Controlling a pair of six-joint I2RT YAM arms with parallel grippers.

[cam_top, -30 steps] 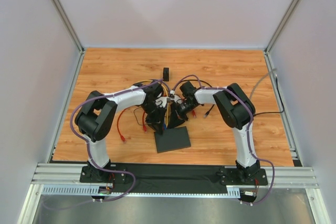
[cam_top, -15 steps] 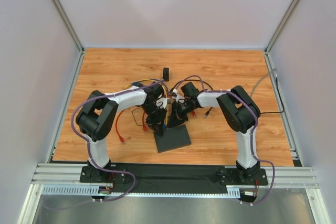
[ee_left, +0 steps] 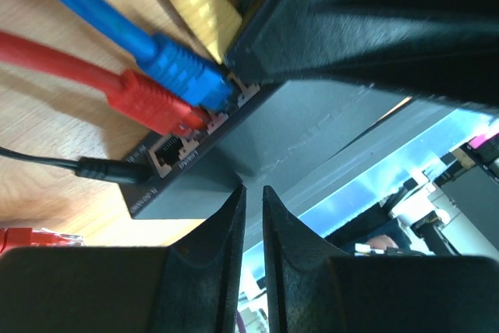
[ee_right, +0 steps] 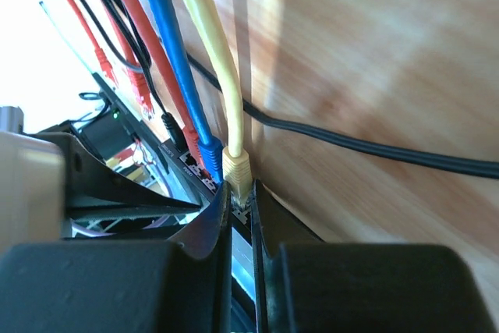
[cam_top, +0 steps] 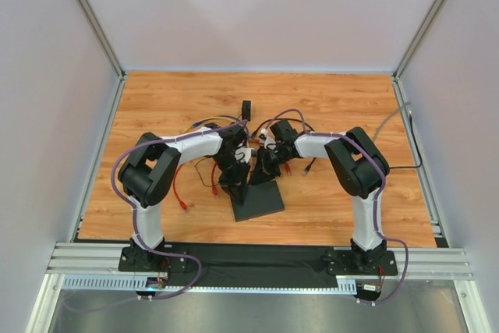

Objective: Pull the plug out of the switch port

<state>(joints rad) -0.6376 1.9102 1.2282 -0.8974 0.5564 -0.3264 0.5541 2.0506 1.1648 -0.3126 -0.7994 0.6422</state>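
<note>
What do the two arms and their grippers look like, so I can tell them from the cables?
The left arm and right arm both have white link shells and bulky black joints, with a purple cable running along each. The left gripper and right gripper have matte black, tapered fingers. No markings are visible.

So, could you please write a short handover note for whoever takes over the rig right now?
Left gripper: fingers nearly together, tips against the switch; whether they actually pinch it cannot be told.
Right gripper: shut beside the yellow plug at its port.
Things: the switch lies between the two arms; blue plug and red plug sit in the neighbouring ports.
Done: yellow plug reached.
Left: it looks still seated, so grasp it and pull it straight out along its cable while the switch is steadied.
</note>
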